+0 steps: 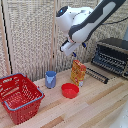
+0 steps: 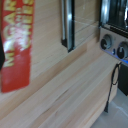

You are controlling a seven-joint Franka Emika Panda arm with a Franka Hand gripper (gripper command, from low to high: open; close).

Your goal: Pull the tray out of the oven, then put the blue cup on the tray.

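The black oven (image 1: pixel 113 55) stands at the exterior view's right. In front of its mouth the open glass door lies low over the table. The wrist view shows the door's dark front bar (image 2: pixel 67 25) and the oven's knobs (image 2: pixel 114 46). The blue cup (image 1: pixel 51 79) stands upright on the table, to the exterior view's left of the orange carton (image 1: pixel 78 72). My gripper (image 1: pixel 78 49) hangs above the carton, clear of the cup and the door. It looks open, with nothing between its fingers.
A red bowl (image 1: pixel 70 90) sits in front of the carton and cup. A red mesh basket (image 1: pixel 20 97) stands at the exterior view's left. The carton's red side (image 2: pixel 17 45) fills part of the wrist view. A slatted screen (image 1: pixel 30 35) backs the wooden table (image 1: pixel 100 107).
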